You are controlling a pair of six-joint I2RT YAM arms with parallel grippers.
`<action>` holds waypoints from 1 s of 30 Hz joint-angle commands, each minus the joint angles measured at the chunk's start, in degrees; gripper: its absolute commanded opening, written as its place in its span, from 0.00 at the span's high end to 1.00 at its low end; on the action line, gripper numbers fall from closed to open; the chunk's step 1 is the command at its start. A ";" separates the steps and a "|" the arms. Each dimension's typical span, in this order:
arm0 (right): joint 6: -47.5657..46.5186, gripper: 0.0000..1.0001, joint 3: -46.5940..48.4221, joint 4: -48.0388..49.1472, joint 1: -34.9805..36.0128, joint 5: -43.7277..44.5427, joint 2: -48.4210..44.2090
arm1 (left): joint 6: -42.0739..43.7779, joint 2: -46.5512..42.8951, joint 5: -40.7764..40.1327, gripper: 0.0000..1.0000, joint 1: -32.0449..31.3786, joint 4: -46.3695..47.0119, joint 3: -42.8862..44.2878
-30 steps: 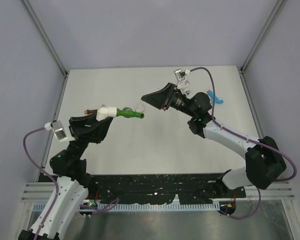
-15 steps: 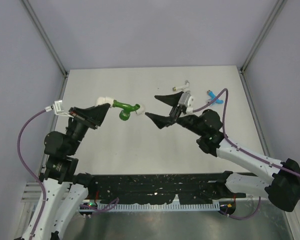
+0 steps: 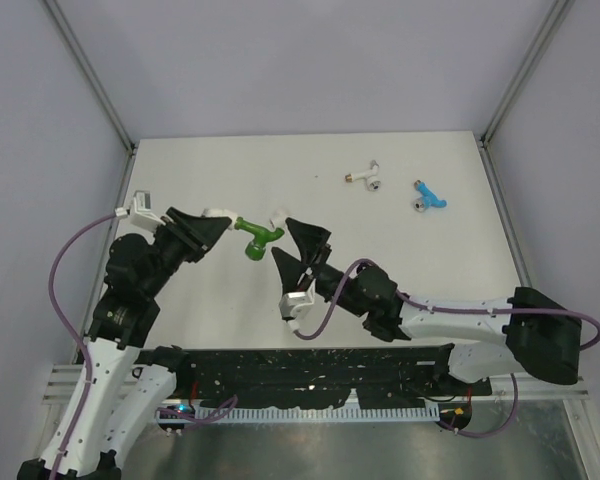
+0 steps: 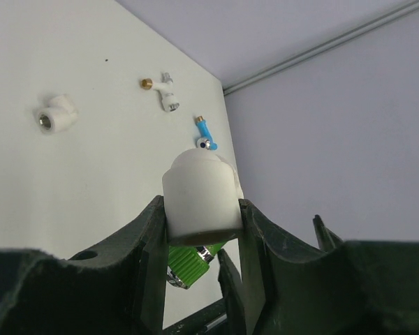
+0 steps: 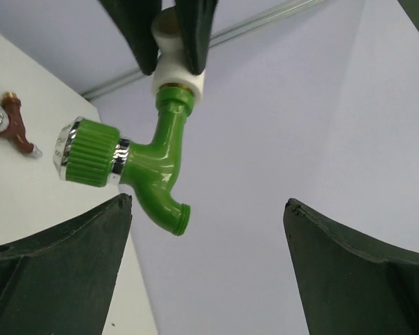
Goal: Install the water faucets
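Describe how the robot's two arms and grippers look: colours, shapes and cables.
Both the left arm and the right arm have white shell links with black joints. The left gripper and the right gripper each have two broad black wedge-shaped fingers tapering to points. A purple cable loops along each arm, from a small white camera box at the wrist.

The green faucet (image 5: 157,157) is smooth, glossy plastic, with a ribbed knob backed by a shiny metal ring. The white fitting (image 4: 199,192) looks like matt plastic. The table (image 3: 230,170) is pale, matt and smooth.
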 commanded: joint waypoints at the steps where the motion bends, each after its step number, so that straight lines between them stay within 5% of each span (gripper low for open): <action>1: -21.42 0.07 1.00 7.93 2.07 7.23 4.69 | -1.11 0.34 0.84 1.00 -0.02 0.11 4.31; 17: -31.80 0.13 5.57 12.05 3.74 7.75 14.53 | -4.10 2.01 4.70 1.00 -0.02 -0.16 5.45; 24: -29.09 0.21 7.16 15.66 5.14 8.72 16.56 | -3.66 1.84 4.62 1.00 -0.11 -0.16 4.67; 30: -19.00 0.44 6.02 17.85 5.50 9.60 14.90 | -3.31 1.75 4.71 1.00 -0.02 0.63 3.96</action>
